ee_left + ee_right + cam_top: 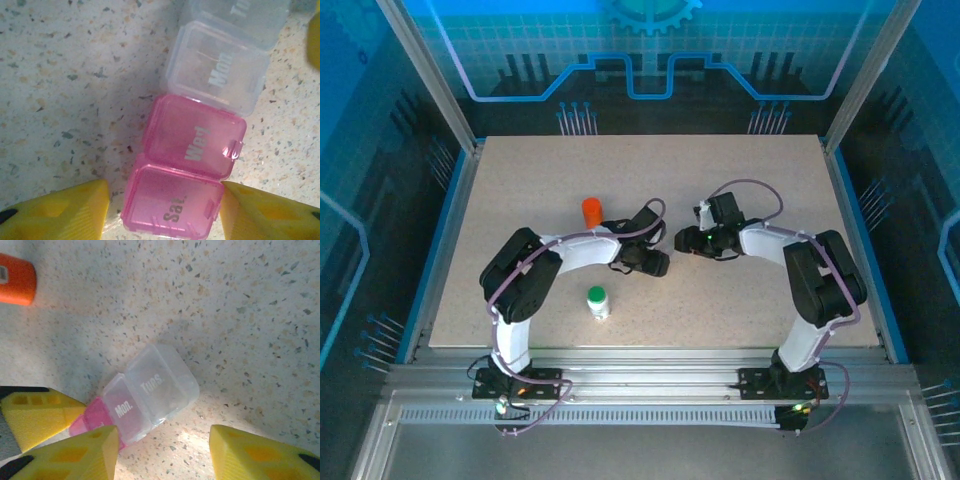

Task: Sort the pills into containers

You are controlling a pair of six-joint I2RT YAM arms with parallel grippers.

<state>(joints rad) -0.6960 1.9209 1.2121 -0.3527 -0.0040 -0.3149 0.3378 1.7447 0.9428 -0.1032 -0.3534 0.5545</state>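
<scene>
Down on the speckled desk (520, 180), the two arms met near the middle, their wrists bent toward each other. Between them lay a short row of four small pill boxes (200, 135) snapped end to end: a pink box marked Sat (172, 202), a pink box marked Wed (195, 135), a clear box marked Mon (217, 75) and a clear box marked Tues (160, 382). All four lids were closed, and whether anything lay inside could not be told. The left gripper (164, 192) stood open with its yellow fingers on either side of the Sat box; one finger sat just against the box's clasp side, while a strip of bare desk showed between the other finger and the box. The right gripper (164, 435) hung half open over the far end of the row, near the Tues box, its fingers touching nothing. In the right wrist view one finger (35, 415) of the left gripper showed beside the pink end. The orange bottle (591, 210) stood on the desk behind the left arm, apart from the boxes. The white bottle (598, 301) with its green cap stood upright nearer the arm bases, well apart from both grippers.
</scene>
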